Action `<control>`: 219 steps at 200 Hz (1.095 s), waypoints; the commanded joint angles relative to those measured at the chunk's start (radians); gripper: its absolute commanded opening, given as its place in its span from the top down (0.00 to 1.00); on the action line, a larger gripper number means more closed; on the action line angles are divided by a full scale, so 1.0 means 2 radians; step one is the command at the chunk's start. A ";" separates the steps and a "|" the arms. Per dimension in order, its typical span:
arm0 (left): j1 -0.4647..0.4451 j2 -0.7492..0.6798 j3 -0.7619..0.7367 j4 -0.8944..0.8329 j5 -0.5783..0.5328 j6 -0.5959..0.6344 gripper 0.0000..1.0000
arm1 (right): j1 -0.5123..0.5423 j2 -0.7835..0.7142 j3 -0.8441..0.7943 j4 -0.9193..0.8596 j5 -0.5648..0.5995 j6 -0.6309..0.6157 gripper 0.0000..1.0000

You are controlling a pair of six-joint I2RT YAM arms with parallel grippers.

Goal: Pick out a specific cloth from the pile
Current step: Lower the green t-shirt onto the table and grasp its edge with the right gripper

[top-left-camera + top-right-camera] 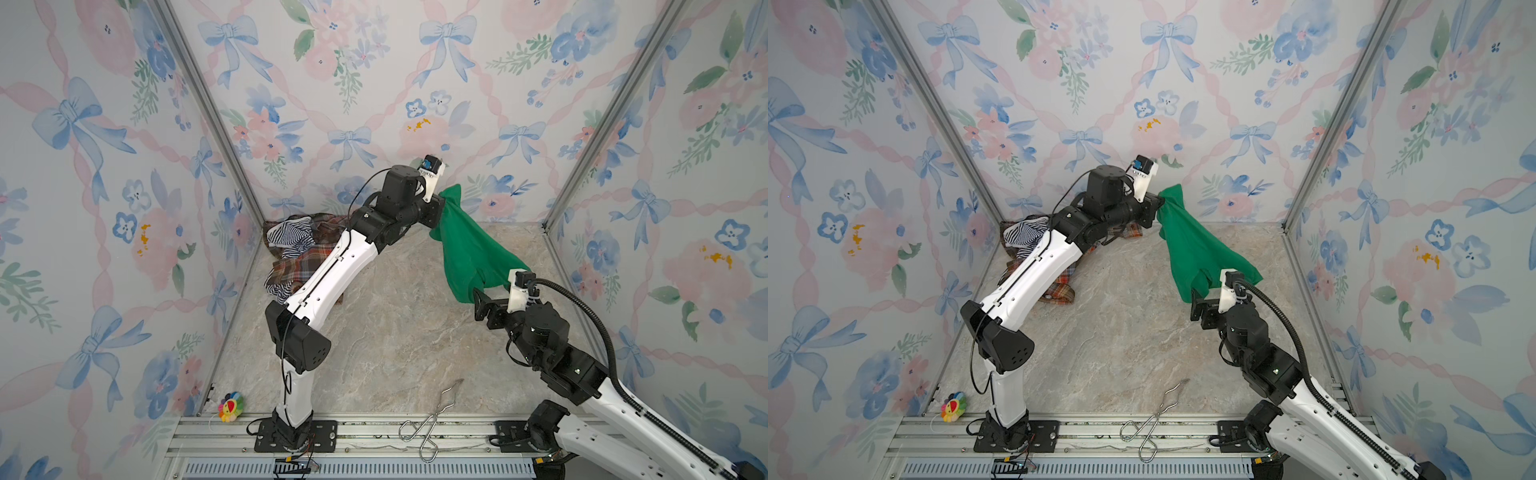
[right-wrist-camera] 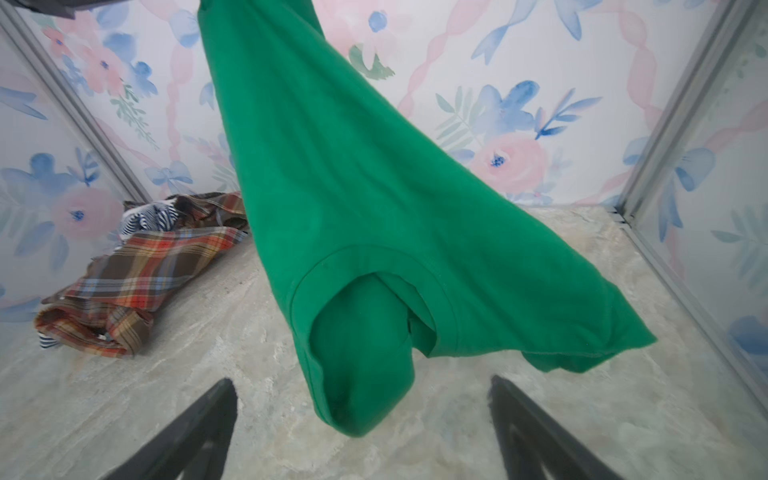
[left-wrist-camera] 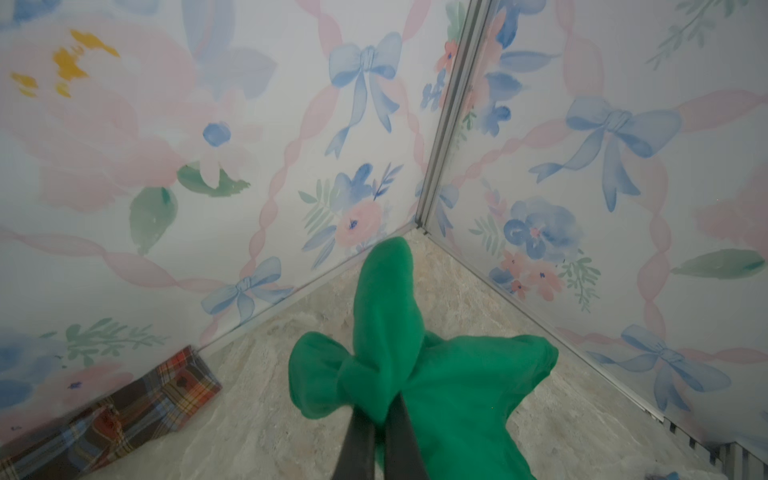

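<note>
Green cloth (image 1: 465, 249) in left end effector (image 1: 440, 200), long axis aslant, down rightward.

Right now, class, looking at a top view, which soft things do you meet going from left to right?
small rainbow-coloured flower toy → heap of brown-orange plaid and navy-striped garments → plain bright-green fabric cloth, hanging

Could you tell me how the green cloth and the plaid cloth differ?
The plain green cloth hangs from the shut left gripper; the brown-orange plaid cloth lies crumpled on the marbled tabletop. The green cloth is one solid colour; the plaid cloth is checked. Both are soft fabric.
</note>
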 commanded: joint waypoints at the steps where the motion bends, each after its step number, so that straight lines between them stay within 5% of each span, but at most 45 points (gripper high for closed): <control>1: -0.007 -0.003 -0.063 0.006 -0.026 0.014 1.00 | -0.038 0.000 0.004 -0.117 -0.002 0.021 0.03; 18: -0.008 -0.006 -0.109 0.006 -0.030 0.028 0.96 | -0.083 0.012 -0.001 -0.116 -0.035 0.030 0.03; 34: -0.008 -0.021 -0.154 0.006 -0.035 0.037 0.53 | -0.120 0.040 -0.003 -0.105 -0.069 0.035 0.03; 62: -0.009 -0.088 -0.218 0.006 -0.077 0.058 0.03 | -0.169 0.114 0.011 -0.088 -0.118 0.041 0.03; 129: -0.016 -0.261 -0.429 0.072 0.046 0.175 0.02 | -0.271 0.372 0.136 -0.061 -0.188 0.039 0.00; 219: -0.020 -0.284 -0.453 0.093 0.023 0.158 0.02 | -0.336 0.652 0.417 -0.143 -0.193 0.008 0.26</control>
